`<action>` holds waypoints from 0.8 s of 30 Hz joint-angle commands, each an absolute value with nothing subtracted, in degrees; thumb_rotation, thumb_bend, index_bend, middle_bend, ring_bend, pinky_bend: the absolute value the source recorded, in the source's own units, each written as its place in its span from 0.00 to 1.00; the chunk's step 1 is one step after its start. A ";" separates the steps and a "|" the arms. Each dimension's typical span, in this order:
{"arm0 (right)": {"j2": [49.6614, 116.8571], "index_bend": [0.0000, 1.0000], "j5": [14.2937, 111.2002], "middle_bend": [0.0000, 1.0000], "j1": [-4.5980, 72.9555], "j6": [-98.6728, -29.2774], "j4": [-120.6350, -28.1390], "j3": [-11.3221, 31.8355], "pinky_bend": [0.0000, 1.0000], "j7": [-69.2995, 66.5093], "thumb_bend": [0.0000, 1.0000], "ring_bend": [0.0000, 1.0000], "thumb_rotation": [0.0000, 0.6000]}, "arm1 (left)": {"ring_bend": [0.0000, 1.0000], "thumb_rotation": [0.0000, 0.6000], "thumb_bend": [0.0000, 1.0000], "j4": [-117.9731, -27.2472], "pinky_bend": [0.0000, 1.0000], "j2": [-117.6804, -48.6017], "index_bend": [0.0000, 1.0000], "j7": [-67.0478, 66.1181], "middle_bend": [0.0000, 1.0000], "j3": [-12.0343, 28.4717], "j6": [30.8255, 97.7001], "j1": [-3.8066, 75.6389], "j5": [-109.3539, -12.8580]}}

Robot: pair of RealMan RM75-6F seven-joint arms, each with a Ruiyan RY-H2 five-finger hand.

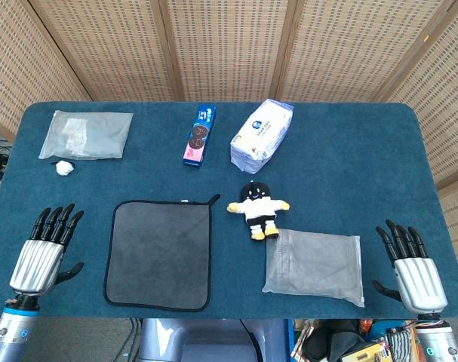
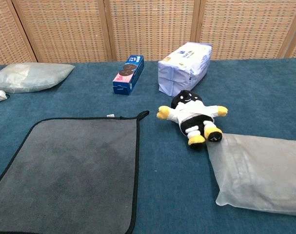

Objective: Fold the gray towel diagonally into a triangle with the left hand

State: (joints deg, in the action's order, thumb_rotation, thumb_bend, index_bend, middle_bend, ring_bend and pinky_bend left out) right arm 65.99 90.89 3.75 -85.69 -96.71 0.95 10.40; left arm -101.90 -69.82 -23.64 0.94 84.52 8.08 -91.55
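The gray towel [image 1: 159,254] [image 2: 69,170] with a black hem lies flat and unfolded on the blue table, a small hanging loop at its far right corner. My left hand [image 1: 44,253] hovers open above the table to the left of the towel, a short gap away, fingers spread and holding nothing. Over at the table's near right corner my right hand [image 1: 411,268] hovers open and empty. Neither hand shows in the chest view.
A black-and-white plush doll [image 1: 257,208] [image 2: 191,115] lies right of the towel, touching a gray plastic pouch [image 1: 315,265] [image 2: 262,173]. At the back are a cookie box [image 1: 201,135] [image 2: 128,73], a tissue pack [image 1: 262,134] [image 2: 184,66], another pouch [image 1: 87,135] [image 2: 28,76] and a white lump [image 1: 63,168].
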 commanded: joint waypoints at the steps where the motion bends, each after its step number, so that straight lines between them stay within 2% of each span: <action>1: 65.94 0.00 90.98 0.00 3.71 -85.77 -96.75 0.92 0.00 10.36 0.00 0.00 1.00 | 0.00 1.00 0.16 -101.93 0.00 -69.84 0.00 -23.69 0.00 0.94 84.56 8.07 -91.59; 24: 66.24 0.00 90.93 0.00 3.79 -85.43 -97.00 0.91 0.00 11.30 0.00 0.00 1.00 | 0.00 1.00 0.16 -101.67 0.00 -69.60 0.00 -22.64 0.00 0.92 85.15 7.96 -92.27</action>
